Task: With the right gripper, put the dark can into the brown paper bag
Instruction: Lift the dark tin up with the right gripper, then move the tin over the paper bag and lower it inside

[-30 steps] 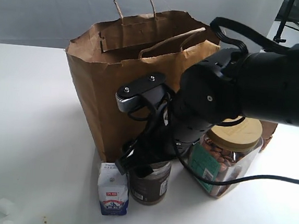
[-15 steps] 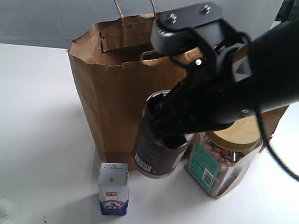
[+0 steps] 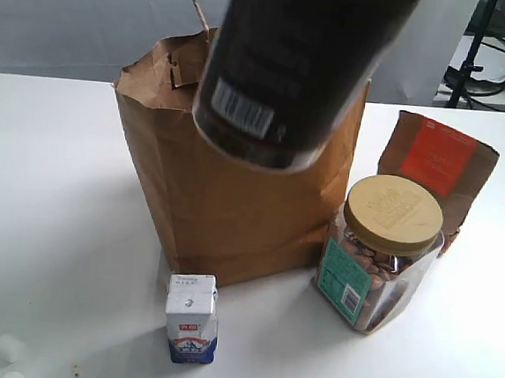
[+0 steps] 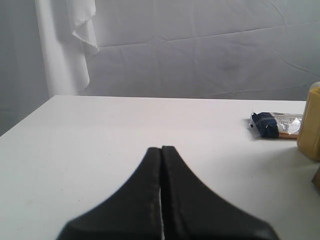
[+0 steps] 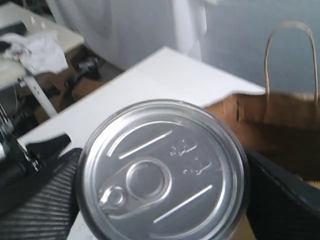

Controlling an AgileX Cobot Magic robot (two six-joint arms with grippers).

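Note:
The dark can (image 3: 289, 68) hangs high in the air, tilted, in front of the upper part of the brown paper bag (image 3: 233, 214); its barcode label faces the exterior camera. The arm holding it is out of that view. In the right wrist view the can's silver pull-tab lid (image 5: 160, 170) fills the space between the black fingers (image 5: 42, 200), so my right gripper (image 5: 162, 205) is shut on the can. The bag's rim and a cord handle (image 5: 280, 115) lie just beyond it. My left gripper (image 4: 161, 149) is shut and empty over the white table.
A clear jar with a tan lid (image 3: 384, 254) stands right of the bag, with a brown pouch with an orange label (image 3: 436, 165) behind it. A small milk carton (image 3: 191, 318) stands in front of the bag. A dark packet (image 4: 275, 125) lies far from the left gripper.
The right gripper has lifted the dark can from the table beside the carton up to bag-rim height, close to the camera. The arm has left the exterior view.

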